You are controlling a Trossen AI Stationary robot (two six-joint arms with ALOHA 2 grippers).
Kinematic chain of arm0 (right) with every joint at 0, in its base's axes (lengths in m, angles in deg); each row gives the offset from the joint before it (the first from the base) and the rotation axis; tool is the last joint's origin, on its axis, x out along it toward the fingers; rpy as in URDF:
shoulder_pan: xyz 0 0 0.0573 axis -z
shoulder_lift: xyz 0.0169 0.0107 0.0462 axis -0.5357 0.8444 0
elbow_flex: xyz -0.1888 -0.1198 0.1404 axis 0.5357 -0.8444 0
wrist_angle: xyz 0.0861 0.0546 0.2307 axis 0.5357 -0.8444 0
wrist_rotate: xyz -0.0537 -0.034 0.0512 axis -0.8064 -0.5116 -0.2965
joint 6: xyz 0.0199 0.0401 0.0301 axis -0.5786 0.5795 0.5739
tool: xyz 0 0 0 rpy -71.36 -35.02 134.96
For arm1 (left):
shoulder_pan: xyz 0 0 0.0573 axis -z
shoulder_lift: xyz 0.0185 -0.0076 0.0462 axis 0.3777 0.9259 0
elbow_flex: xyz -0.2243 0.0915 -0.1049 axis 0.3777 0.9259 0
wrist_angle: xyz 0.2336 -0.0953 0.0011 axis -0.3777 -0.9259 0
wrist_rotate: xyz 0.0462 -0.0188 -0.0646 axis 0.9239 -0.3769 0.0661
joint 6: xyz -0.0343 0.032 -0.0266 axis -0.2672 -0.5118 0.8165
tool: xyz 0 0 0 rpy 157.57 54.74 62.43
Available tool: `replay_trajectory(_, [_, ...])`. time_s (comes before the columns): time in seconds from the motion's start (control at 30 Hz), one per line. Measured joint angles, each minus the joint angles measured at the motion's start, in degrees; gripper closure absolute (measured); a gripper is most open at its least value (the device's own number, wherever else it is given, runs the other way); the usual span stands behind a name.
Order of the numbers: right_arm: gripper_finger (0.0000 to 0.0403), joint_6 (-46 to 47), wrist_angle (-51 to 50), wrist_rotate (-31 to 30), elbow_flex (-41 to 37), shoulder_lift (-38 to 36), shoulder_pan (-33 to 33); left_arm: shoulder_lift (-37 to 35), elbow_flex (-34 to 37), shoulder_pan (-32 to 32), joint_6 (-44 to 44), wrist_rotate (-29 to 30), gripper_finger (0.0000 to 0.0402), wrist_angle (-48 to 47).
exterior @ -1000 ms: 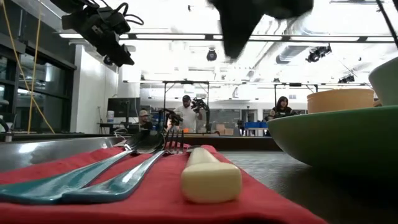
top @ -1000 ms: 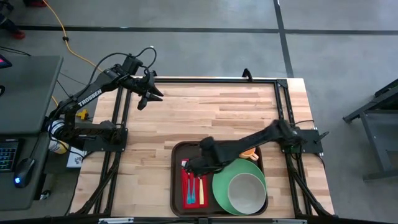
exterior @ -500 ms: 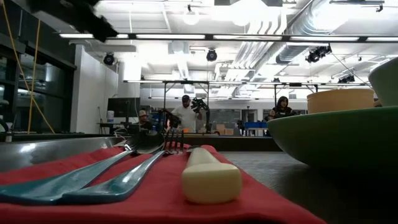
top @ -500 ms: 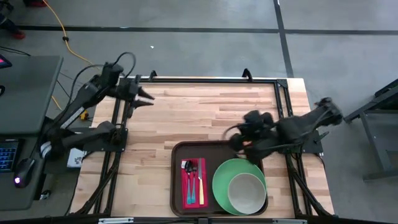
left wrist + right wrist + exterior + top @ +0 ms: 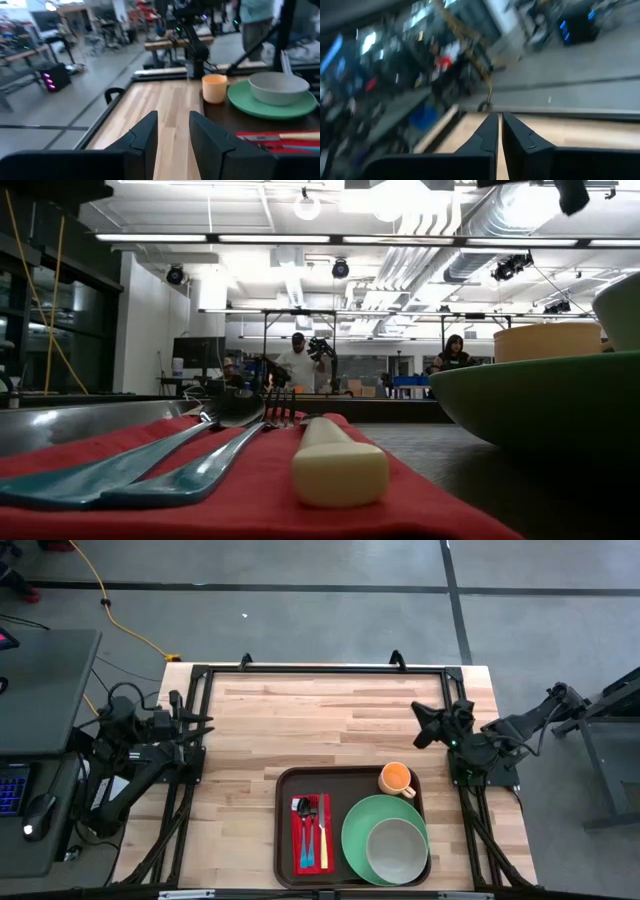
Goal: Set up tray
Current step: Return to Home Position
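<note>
The dark brown tray [image 5: 340, 786] lies on the wooden table near its front edge. On it a red napkin [image 5: 311, 833] carries a spoon, a fork and a pale-handled knife [image 5: 338, 461]. Beside the napkin sits a green plate [image 5: 358, 830] with a grey bowl [image 5: 396, 848] on it, and an orange cup [image 5: 396, 779] stands at the tray's far right corner. My left gripper [image 5: 205, 727] hovers at the table's left edge, open and empty [image 5: 172, 134]. My right gripper [image 5: 420, 726] hovers near the right edge, shut [image 5: 499, 131], pointing level. Neither touches anything.
A black frame [image 5: 320, 668] runs round the table's far, left and right sides. The wooden top [image 5: 320, 720] between the two grippers carries nothing. A desk with a keyboard [image 5: 12, 785] stands left of the table. People stand in the room beyond [image 5: 298, 365].
My right gripper has risen from over the red napkin on the tray and drawn back toward the table's right edge, tipping up to level and staying shut. My left gripper has pulled back from the far left of the table to the left edge. The tray's things have kept still.
</note>
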Motion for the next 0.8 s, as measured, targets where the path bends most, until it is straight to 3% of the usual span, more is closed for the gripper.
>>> replay_trajectory(0.13, [0.0403, -10.23, 21.38, -8.03, -10.28, -2.85, 0.6, -0.14, 1.23, 0.0, 1.73, 1.04, 0.0261, -0.61])
replay_trajectory(0.23, [0.0403, -15.45, 34.32, -6.63, -16.43, -2.09, 2.8, 0.74, 4.42, -0.03, 2.17, -0.15, 0.0261, 7.51])
replay_trajectory(0.37, [0.0403, -17.54, 43.34, 0.21, -21.6, -0.05, 7.29, 2.26, 13.09, 0.01, 10.1, -2.46, 0.0261, 23.6])
replay_trajectory(0.57, [0.0403, -17.57, 44.34, 17.06, -24.37, 1.34, 17.21, 2.37, 24.28, 0.94, 19.28, -1.33, 0.0261, 42.72])
replay_trajectory(0.67, [0.0403, -19.51, 44.26, 27.09, -24.91, 0.48, 22.22, 2.28, 26.25, 3.4, 20.49, 3.58, 0.0261, 46.88])
replay_trajectory(0.8, [0.0403, -22.52, 45.39, 36.94, -26.62, -1.64, 27.59, 2.65, 26.49, 8.87, 17.86, 7.8, 0.0261, 45.73])
